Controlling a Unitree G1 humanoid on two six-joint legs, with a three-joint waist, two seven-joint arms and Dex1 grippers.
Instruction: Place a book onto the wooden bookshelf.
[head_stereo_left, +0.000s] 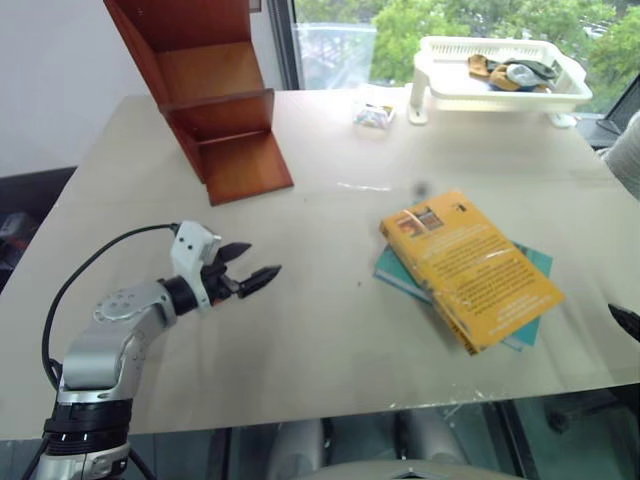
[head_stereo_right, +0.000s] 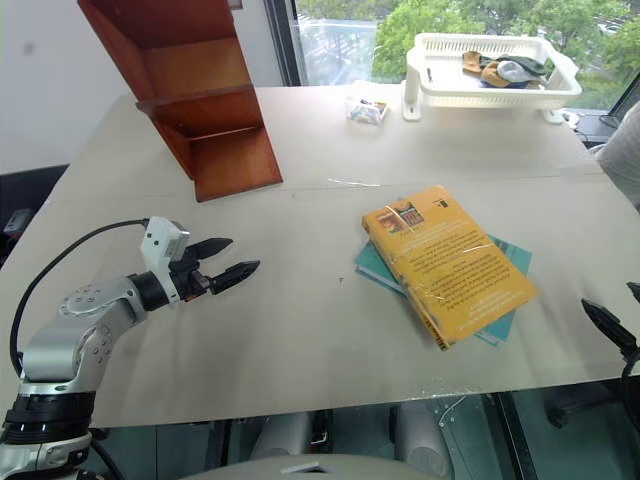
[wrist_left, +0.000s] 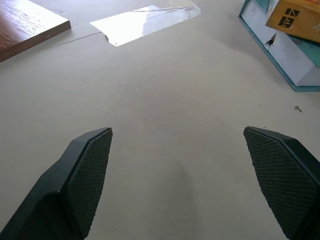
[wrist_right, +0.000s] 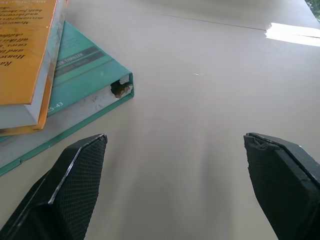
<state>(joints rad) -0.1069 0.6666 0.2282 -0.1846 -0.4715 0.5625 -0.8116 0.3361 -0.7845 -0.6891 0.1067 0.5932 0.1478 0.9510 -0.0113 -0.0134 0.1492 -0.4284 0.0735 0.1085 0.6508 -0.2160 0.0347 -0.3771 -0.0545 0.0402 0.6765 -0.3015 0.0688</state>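
Left eye view: we see the thick yellow-orange paperback book (head_stereo_left: 472, 268) lying flat, right of centre on the pale beige table (head_stereo_left: 330, 330), stacked askew on a thinner teal book (head_stereo_left: 528, 262) whose corners show beneath it. We find the reddish-brown wooden stepped bookshelf (head_stereo_left: 215, 110) standing in the upper left of the frame, well apart from both books, its open compartments facing the table's middle. At lower left, our left arm bends up from the table's near edge, grey at the forearm, a black cable looping over it. The left gripper (head_stereo_left: 248, 266) hangs above the bare tabletop, aimed toward the centre of the frame and tipped slightly downward. Its two black fingers (wrist_left: 87, 175) stand wide apart in the left wrist view, with nothing between them but table; a strip of clear tape (wrist_left: 145, 22) shines ahead, and the corners of the two books sit in the upper right there. At the right edge of the right eye view, we catch the dark tips of the right gripper (head_stereo_right: 612, 322), just beside the books. In the right wrist view its textured fingers (wrist_right: 75, 187) are likewise spread wide and empty, the teal book's torn corner and the yellow book's page edges lying near, at upper left. A white plastic slatted tray (head_stereo_left: 500, 85) holding small items sits at upper right, with a small wrapped packet (head_stereo_left: 373, 115) beside it.
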